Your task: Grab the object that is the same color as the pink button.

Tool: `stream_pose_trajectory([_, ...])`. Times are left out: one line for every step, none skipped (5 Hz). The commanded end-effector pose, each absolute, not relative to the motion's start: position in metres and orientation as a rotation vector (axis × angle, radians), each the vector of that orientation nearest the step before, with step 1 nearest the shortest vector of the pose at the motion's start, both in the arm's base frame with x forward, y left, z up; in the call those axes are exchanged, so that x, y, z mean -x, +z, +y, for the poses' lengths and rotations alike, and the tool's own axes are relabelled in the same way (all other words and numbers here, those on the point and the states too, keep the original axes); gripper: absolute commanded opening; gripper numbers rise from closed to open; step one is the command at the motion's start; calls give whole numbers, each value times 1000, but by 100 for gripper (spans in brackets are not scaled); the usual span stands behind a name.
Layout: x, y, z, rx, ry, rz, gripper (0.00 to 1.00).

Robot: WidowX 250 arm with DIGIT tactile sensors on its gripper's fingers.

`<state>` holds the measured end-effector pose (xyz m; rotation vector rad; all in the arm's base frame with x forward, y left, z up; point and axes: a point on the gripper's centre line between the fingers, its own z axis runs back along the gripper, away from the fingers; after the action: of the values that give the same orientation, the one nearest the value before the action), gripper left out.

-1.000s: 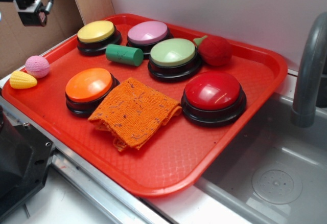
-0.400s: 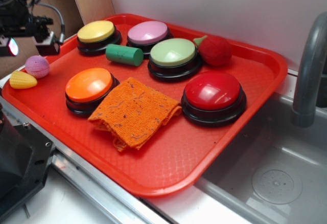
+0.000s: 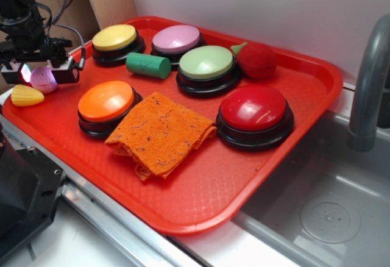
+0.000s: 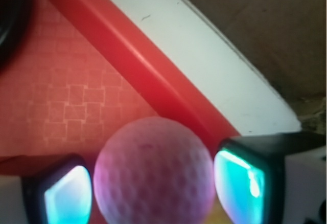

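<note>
The object, a small dimpled pink ball (image 3: 44, 80), rests at the far left corner of the red tray (image 3: 183, 218). My gripper (image 3: 42, 77) has come down over it. In the wrist view the ball (image 4: 153, 175) fills the space between my gripper's (image 4: 153, 191) two glowing pads, with thin gaps on both sides. The jaws stand open around it. The pink button (image 3: 177, 37), pale lilac on a black base, sits at the back of the tray, well right of the gripper.
A yellow corn toy (image 3: 26, 96) lies just in front of the ball. Yellow (image 3: 114, 36), green (image 3: 206, 61), orange (image 3: 105, 100) and red (image 3: 253, 107) buttons, a green cylinder (image 3: 148, 65), a red strawberry toy (image 3: 257, 60) and an orange cloth (image 3: 161, 133) share the tray. Sink and faucet (image 3: 368, 84) at right.
My gripper has dropped from above the tray's left corner down onto the pink ball, so its fingers now flank it. Nothing else has moved.
</note>
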<state>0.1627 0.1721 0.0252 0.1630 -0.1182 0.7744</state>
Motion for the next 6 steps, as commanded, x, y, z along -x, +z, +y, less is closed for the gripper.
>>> stream_pose_trajectory([-166, 56, 170, -193, 709, -178, 0])
stream_pose_trajectory([-176, 88, 153, -153, 649, -218, 0])
stream_pose_trajectory([-190, 120, 122, -80, 489, -163, 0])
stream_pose_trajectory([-197, 143, 91, -43, 393, -144, 0])
stream_pose_trajectory([-202, 171, 54, -21, 310, -173, 0])
stream_pose_trajectory([-201, 188, 31, 8, 258, -170, 0])
